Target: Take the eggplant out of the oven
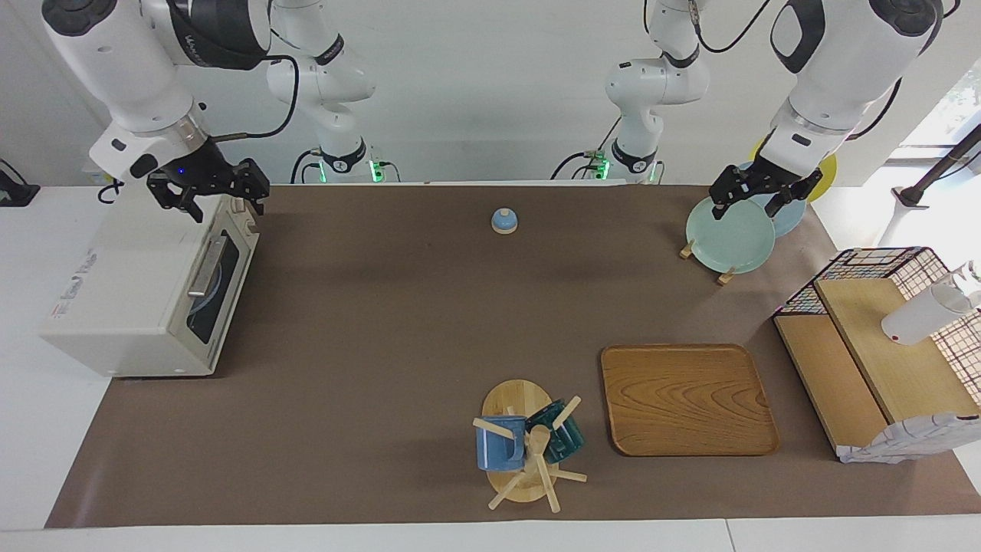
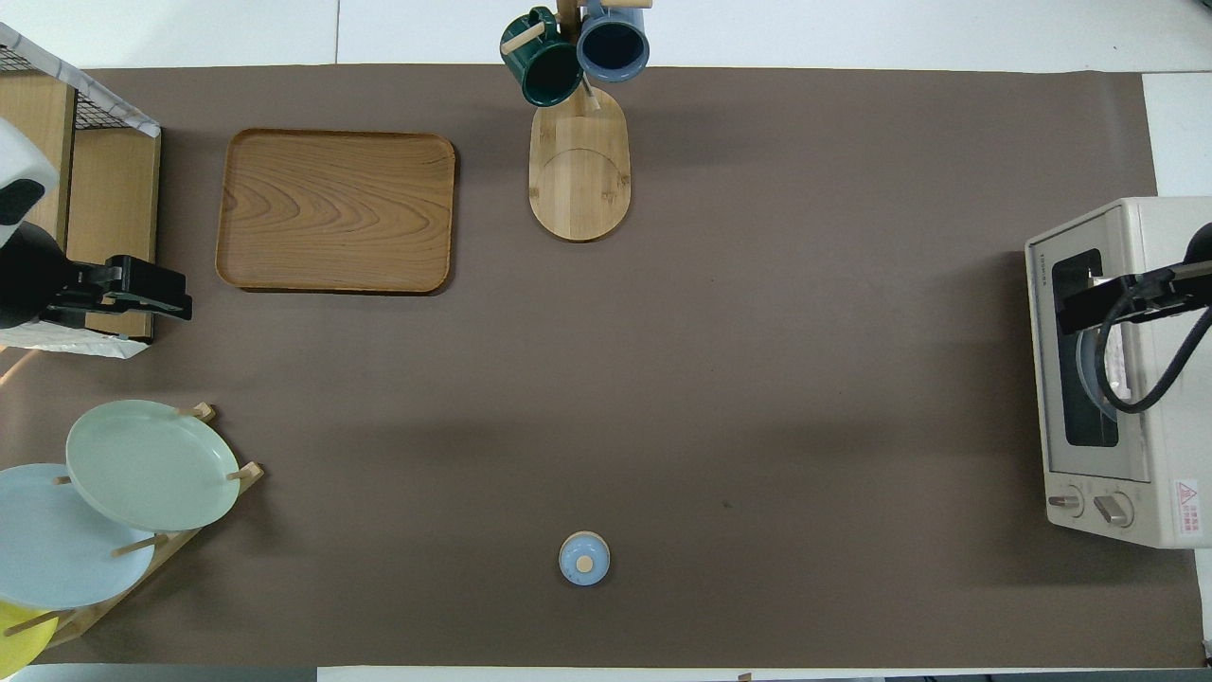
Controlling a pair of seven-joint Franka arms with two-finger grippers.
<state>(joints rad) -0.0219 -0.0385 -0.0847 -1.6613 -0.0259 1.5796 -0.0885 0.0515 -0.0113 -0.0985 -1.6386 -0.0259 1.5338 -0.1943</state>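
Waiting at the start: nothing of the task looks done yet, the oven at the left edge of the facing view with its dark glass door shut. Right gripper hangs over the middle of the oven's front top edge, upper left of that frame, fingers spread open and holding nothing. Left gripper, upper right of the frame, hovers by the edge of the wooden shelf, beside the plate rack, also open and empty; that arm waits. Eggplant not visible; presumably inside, only a pale rounded shape shows through the glass. Next move, as I judge it: right gripper down to the door's bar handle, close on it, pull the door down.
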